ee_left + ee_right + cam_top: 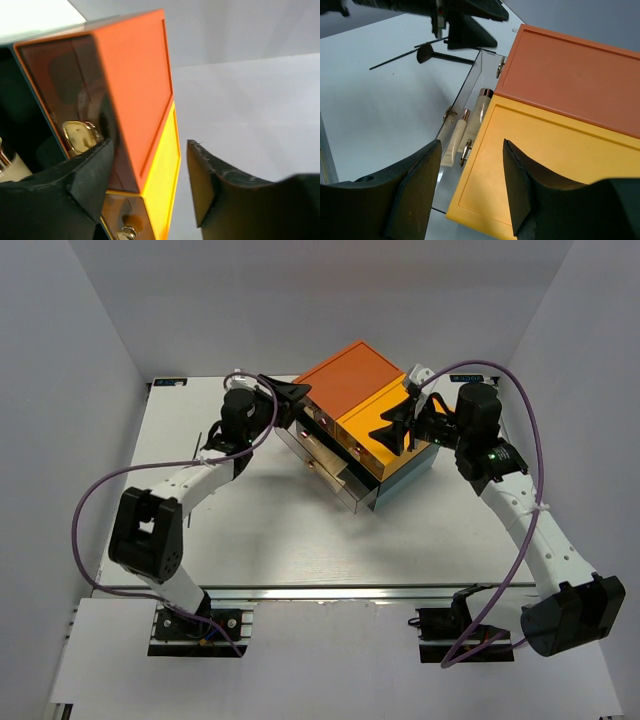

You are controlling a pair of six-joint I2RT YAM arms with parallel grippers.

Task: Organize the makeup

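Observation:
Two beige gold-tipped tubes lie in an open clear drawer of the orange-and-yellow-topped box. One tube end shows in the left wrist view. A thin black brush and a black stick lie on the table beyond the drawer, under the left arm. My left gripper is open at the box's back left corner, and in its wrist view the jaws straddle the orange edge. My right gripper is open just above the yellow lid. Sponges, puffs and compact are hidden.
The box stands skewed at the middle back of the white table. One drawer sticks out of its near left side, with a gold handle. Grey walls close in the table on three sides.

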